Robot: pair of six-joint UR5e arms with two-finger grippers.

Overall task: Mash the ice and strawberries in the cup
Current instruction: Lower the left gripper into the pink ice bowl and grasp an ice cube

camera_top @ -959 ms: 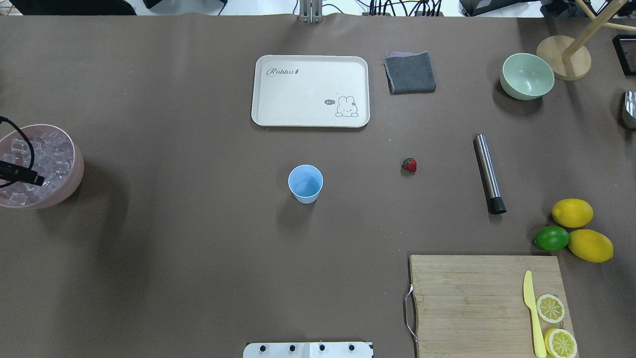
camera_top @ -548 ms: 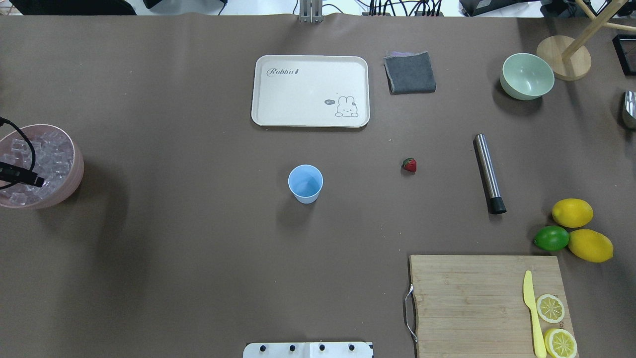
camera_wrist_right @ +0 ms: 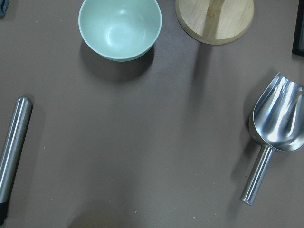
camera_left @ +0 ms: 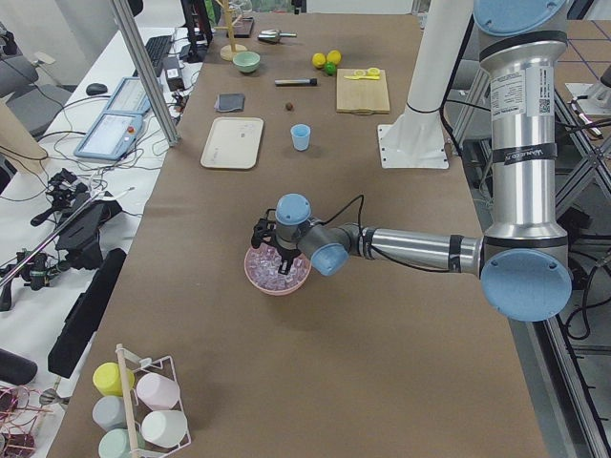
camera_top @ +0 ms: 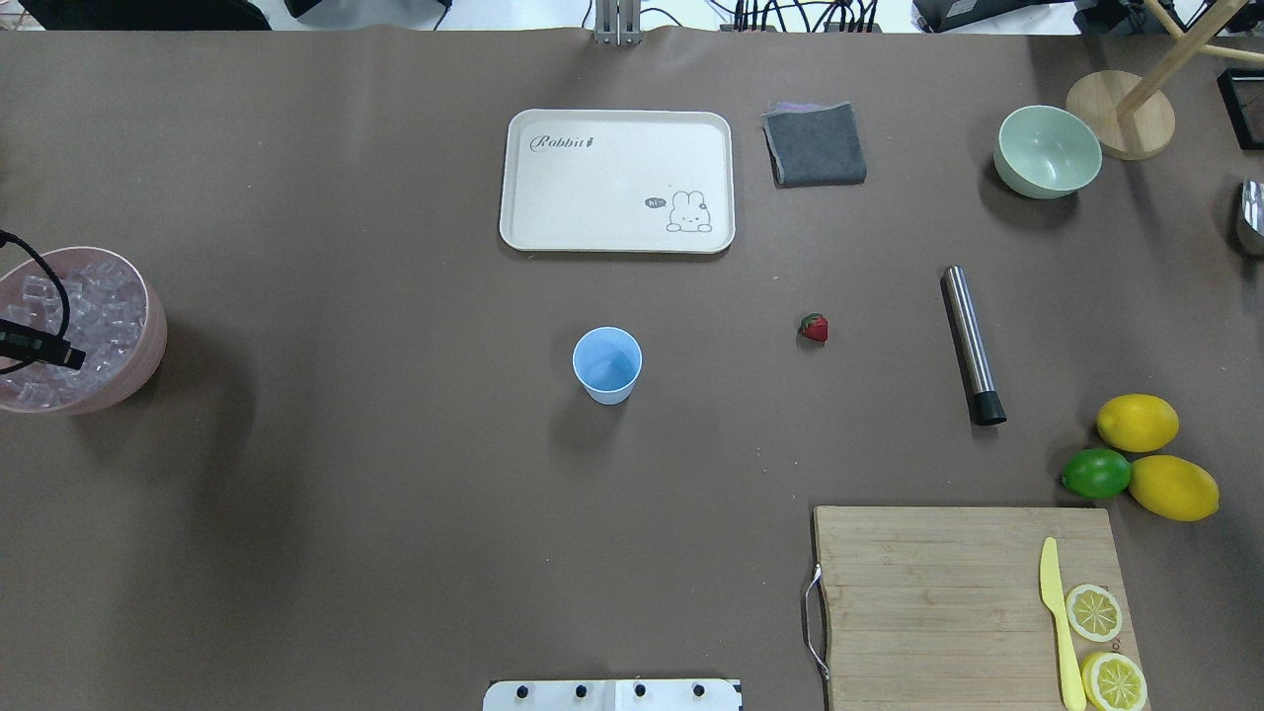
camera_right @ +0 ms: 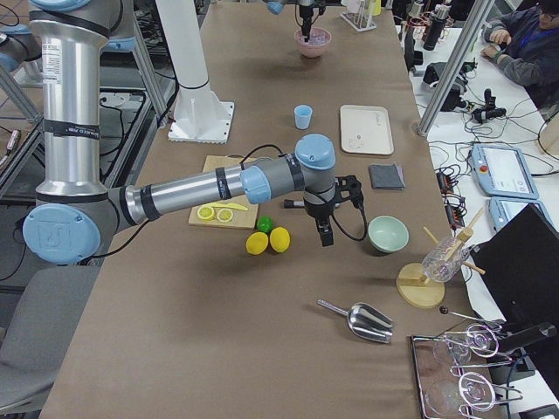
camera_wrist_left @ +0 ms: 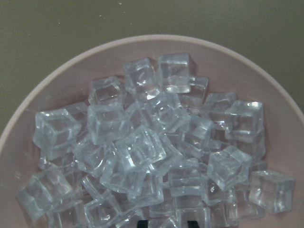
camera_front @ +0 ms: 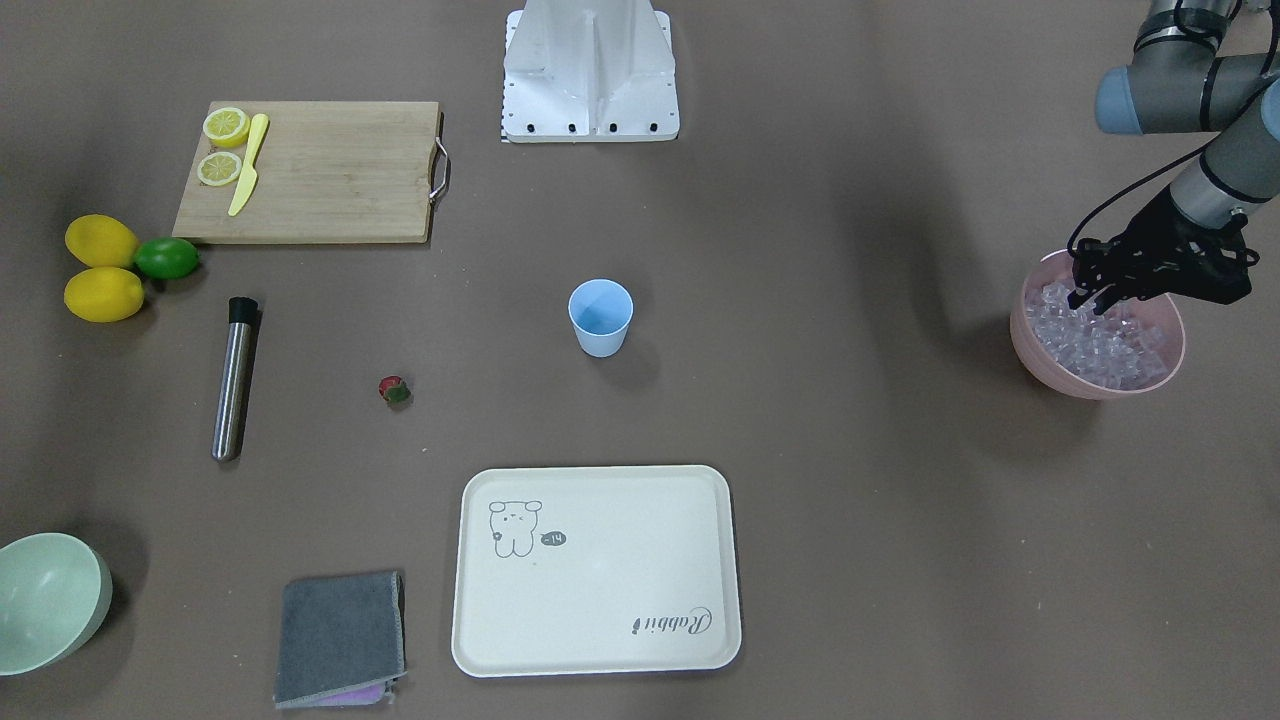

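Light-blue cup (camera_top: 606, 363), dark-red strawberry (camera_top: 814, 327)

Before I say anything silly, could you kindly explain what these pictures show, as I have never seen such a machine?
It is a robot with two arms at a brown table, each ending in a two-finger gripper. The pictures show one moment from several cameras: one above and behind the robot, one facing it, one at each table end, and one on each wrist. The left gripper is partly closed in a pink bowl of ice cubes and most likely holds some; its wrist camera looks down on the ice. The right gripper hangs near a green bowl and a metal scoop; I cannot tell whether it is open. Also on the table: an empty blue cup, a strawberry, a steel rod, a tray and a cutting board.
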